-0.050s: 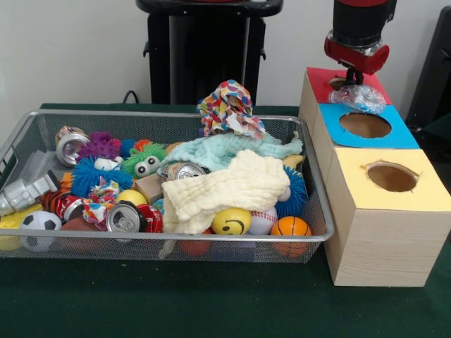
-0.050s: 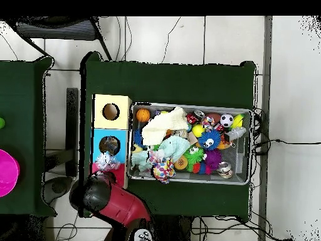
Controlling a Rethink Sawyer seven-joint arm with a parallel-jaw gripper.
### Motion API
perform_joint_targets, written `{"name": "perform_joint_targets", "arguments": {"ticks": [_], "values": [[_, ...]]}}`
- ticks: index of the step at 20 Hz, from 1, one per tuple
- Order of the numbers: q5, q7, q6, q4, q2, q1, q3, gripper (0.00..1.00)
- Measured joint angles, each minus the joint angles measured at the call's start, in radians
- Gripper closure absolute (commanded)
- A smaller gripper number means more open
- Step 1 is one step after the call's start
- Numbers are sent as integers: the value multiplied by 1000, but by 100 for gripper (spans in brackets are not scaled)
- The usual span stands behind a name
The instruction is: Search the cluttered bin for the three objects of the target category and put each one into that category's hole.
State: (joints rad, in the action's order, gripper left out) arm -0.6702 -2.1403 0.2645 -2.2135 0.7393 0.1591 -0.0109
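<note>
A wooden box to the right of the bin has three holes: red (image 1: 337, 82), blue (image 1: 365, 125) and yellow (image 1: 392, 177). My gripper (image 1: 354, 79) hangs just over the red hole, shut on a crumpled clear plastic bottle (image 1: 359, 98). The bottle hangs over the border between the red and blue panels and hides most of the red hole. In the overhead view the bottle (image 2: 105, 162) lies at the box's red end, beside the blue hole (image 2: 109, 145), with the arm (image 2: 110, 201) reaching in. More clear plastic (image 1: 34, 171) lies at the bin's left end.
The wire mesh bin (image 1: 176, 243) holds several cans, balls, fuzzy toys and cloths; a cream cloth (image 1: 229, 189) and a mint one (image 1: 222, 151) cover the middle. A patterned cloth (image 1: 227, 105) sticks up over the back rim. A magenta object (image 2: 7, 172) sits on a side table.
</note>
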Motion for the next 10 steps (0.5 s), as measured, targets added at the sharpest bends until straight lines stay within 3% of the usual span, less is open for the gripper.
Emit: {"name": "perform_joint_targets", "arguments": {"ticks": [10], "values": [[1,0,23,15,14,35,-43,100]]}}
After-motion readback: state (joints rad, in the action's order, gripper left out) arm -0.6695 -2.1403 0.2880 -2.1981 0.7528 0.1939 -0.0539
